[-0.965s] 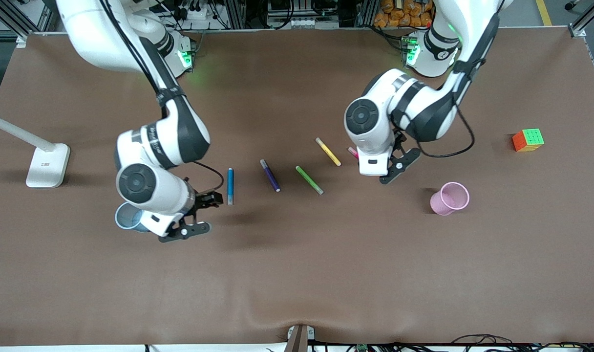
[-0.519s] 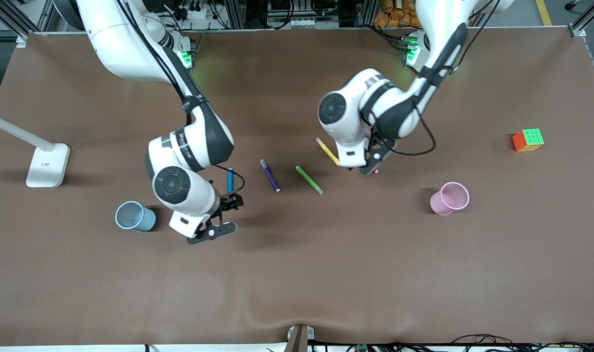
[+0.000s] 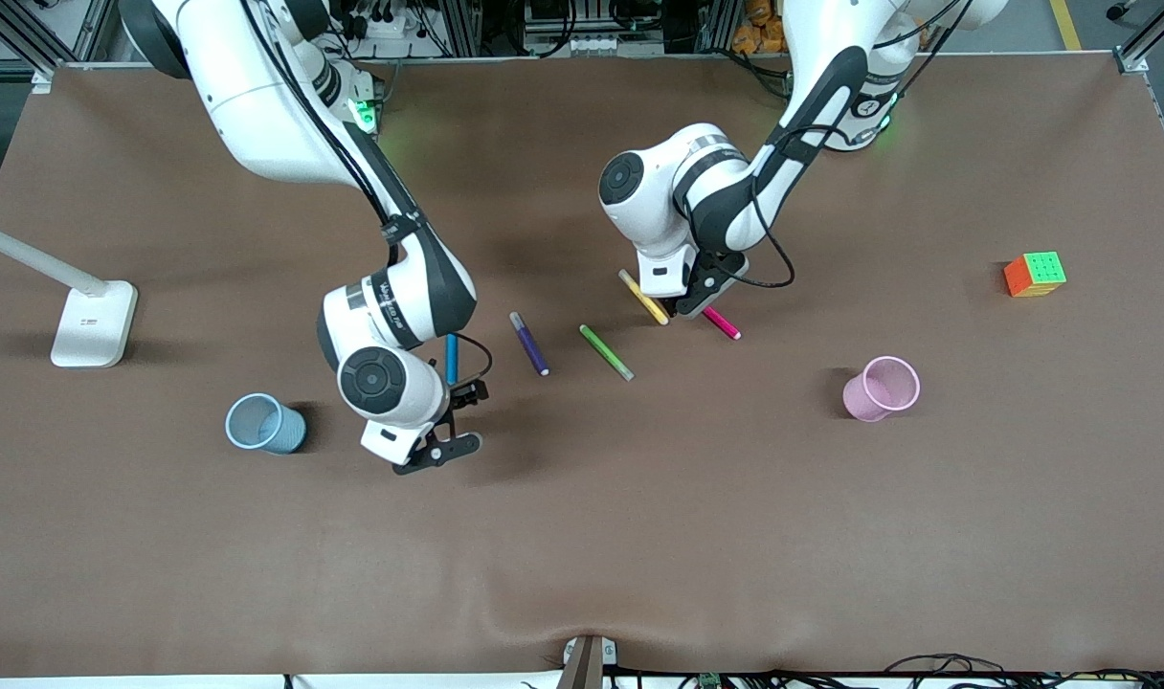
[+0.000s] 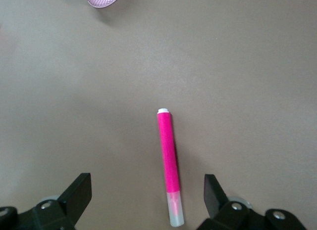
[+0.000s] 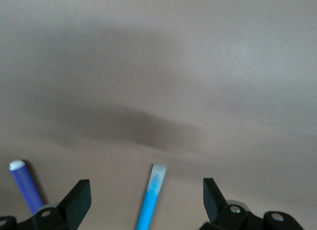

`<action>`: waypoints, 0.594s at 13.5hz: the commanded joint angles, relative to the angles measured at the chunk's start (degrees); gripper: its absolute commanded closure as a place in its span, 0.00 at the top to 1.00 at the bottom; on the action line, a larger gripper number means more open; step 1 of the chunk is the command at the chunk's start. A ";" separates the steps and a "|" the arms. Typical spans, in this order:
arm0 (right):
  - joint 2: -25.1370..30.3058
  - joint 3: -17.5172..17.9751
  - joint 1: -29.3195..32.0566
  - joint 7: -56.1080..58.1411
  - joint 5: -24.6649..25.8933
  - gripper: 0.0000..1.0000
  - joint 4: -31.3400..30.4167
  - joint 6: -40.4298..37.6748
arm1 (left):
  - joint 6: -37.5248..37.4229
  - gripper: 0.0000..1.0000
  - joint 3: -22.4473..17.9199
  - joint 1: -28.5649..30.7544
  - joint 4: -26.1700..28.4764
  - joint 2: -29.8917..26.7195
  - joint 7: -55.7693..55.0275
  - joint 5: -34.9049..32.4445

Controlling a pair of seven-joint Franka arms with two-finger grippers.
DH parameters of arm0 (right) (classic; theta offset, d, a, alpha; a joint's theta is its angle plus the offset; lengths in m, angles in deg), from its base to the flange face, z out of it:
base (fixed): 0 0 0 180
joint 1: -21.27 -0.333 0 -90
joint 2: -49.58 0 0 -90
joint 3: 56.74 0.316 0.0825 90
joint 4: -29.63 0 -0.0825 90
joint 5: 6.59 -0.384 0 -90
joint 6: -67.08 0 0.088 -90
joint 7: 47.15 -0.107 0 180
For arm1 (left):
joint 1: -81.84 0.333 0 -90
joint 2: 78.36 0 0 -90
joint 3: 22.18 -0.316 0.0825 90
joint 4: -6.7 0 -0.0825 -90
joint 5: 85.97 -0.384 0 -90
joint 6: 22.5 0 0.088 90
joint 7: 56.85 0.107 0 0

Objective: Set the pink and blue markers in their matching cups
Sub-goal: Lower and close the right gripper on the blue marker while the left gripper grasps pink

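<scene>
left claw (image 4: 143,203): fingers spread wide, nothing in them; hangs just over the slim magenta-pink marker w/ pale tip (image 4: 168,163), which lies flat on the brown bench (image 3: 639,526) between the two fingers, untouched
right claw (image 5: 143,203): also spread wide & empty; over the slim mid-blue marker w/ greyish end (image 5: 150,203), lined up along it, no contact seen
pink marker spot: flat on bench, just beside the yellow pen (image 3: 643,297), toward the left arm's end of the pen row; small pale pink tapered plastic cup (image 3: 881,388) stands upright, nearer the front camera, well apart
blue marker spot: flat on bench beside the dark purple pen (image 3: 529,343); small pale blue tapered plastic cup (image 3: 264,423) upright, nearer the front camera, toward the right arm's end
others: green pen (image 3: 606,351) mid-row; coloured puzzle cube (image 3: 1034,274) & white lamp base (image 3: 92,323) off at the bench ends
handling (judged): markers light, stiff, smooth round barrels, prob. roll or slip if pinched off-centre; best taken mid-barrel, across the width; cups look light, may tip if the pen knocks the rim
hidden: front view – right arm covers near end of blue marker, left wrist covers one end of pink; right wrist view cuts off blue marker's lower length; cup insides not readable
</scene>
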 commanded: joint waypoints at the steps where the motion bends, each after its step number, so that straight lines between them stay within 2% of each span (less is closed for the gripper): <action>1: 2.02 -0.17 -0.31 0.90 -1.71 1.00 -4.62 1.52 | 2.62 1.00 0.56 0.19 3.40 -2.20 -2.45 -2.12; 5: 5.62 -0.26 -2.49 -0.50 -1.71 1.00 -16.73 16.26 | 4.74 0.99 0.65 -0.95 4.36 -0.61 -9.73 -6.78; 8: 7.47 -0.26 -2.68 -1.73 -1.71 1.00 -21.58 20.76 | 8.42 0.90 0.65 -1.66 7.35 -0.62 -17.01 -10.81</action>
